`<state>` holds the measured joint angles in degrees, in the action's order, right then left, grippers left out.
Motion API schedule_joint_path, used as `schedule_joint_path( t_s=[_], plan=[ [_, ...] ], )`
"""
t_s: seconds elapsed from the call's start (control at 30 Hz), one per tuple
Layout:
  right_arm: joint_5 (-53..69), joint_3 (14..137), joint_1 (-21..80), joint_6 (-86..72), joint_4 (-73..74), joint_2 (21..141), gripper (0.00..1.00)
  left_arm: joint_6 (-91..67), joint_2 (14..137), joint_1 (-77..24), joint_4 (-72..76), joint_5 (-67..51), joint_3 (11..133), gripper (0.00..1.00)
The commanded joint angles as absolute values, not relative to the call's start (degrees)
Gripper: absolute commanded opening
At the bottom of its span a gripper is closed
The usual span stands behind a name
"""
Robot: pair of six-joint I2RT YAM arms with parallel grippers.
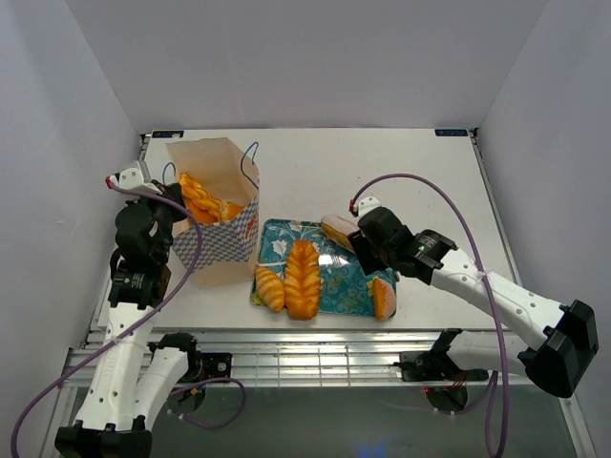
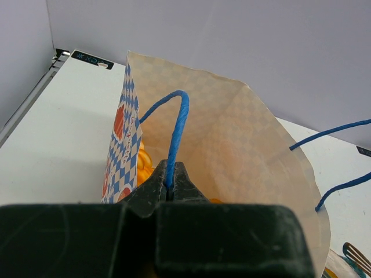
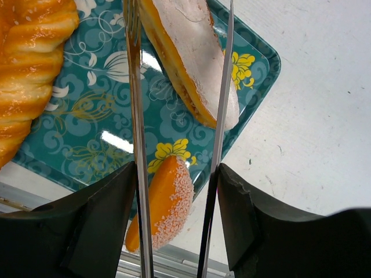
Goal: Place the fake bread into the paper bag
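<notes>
The paper bag (image 1: 215, 215) stands upright at the left with fake bread (image 1: 200, 202) inside. My left gripper (image 2: 170, 179) is shut on the bag's blue cord handle (image 2: 177, 127), beside the open mouth of the bag (image 2: 232, 145). My right gripper (image 3: 177, 174) grips metal tongs (image 3: 136, 116), whose two blades straddle a white-iced pastry (image 3: 191, 58) on the tray's far right corner (image 1: 336, 229). A sugared orange piece (image 3: 168, 200) lies under the gripper at the tray's near edge. On the tray lie a braided loaf (image 1: 303, 277) and a croissant (image 1: 269, 286).
The teal floral tray (image 1: 339, 286) sits mid-table, just right of the bag. White walls close in the table on three sides. A metal rail runs along the near edge (image 1: 315, 358).
</notes>
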<state>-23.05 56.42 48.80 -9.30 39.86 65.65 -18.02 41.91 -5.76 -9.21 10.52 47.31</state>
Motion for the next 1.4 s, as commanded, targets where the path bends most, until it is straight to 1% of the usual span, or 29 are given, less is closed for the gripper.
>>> schedule_joint_path(
  t_s=[0.0,0.2,0.3,0.33,0.37,0.4,0.43,0.5,0.57,0.73,0.87,1.03,1.2,1.37],
  plan=[
    [-20.1,54.9,47.0,-7.2,35.9,66.3,0.63,-17.8,42.0,-5.9,-9.8,10.3,47.2,0.0],
    [-15.1,54.5,45.0,-6.4,34.1,67.4,0.62,-17.8,41.9,-6.0,-9.8,10.5,47.1,0.0],
    [-13.9,54.9,45.1,-6.7,34.0,67.3,0.57,-17.8,42.2,-6.0,-9.8,10.5,47.2,0.0],
    [-13.5,55.1,45.0,-6.8,34.0,67.0,0.54,-17.8,42.2,-5.9,-9.8,10.3,47.2,0.0],
    [-13.3,55.3,45.0,-6.9,34.0,66.8,0.47,-17.8,42.2,-5.9,-9.8,10.3,47.2,0.0],
    [-13.0,55.5,45.1,-7.0,34.1,66.4,0.44,-17.8,42.1,-6.0,-9.8,10.3,47.2,0.0],
    [-12.1,56.1,45.0,-7.2,34.1,65.7,0.36,-17.8,42.1,-6.0,-9.8,10.5,47.2,0.0],
    [-11.2,57.0,45.1,-7.3,35.1,65.0,0.31,-17.8,41.9,-6.0,-9.8,10.6,47.3,0.0],
    [-9.6,59.1,45.0,-7.6,35.9,63.5,0.28,-17.8,42.1,-6.0,-9.8,10.5,47.2,0.0],
    [-5.1,63.0,45.1,-9.0,36.6,58.2,0.27,-17.5,42.0,-6.0,-9.9,11.3,47.4,0.0],
    [-2.6,69.0,45.1,-10.4,36.2,55.5,0.27,-17.5,41.1,-6.0,-9.6,12.3,47.3,0.0],
    [5.4,75.3,45.0,-11.9,28.6,52.5,0.3,-17.6,40.9,-6.0,-9.4,12.6,47.1,0.0],
    [12.4,81.1,45.1,-15.9,20.9,55.4,0.31,-17.4,40.9,-5.9,-9.4,13.2,47.2,0.0],
    [16.7,83.7,45.3,-20.8,11.0,60.3,0.31,-17.4,40.6,-6.0,-9.3,13.2,47.1,0.0]
  ],
)
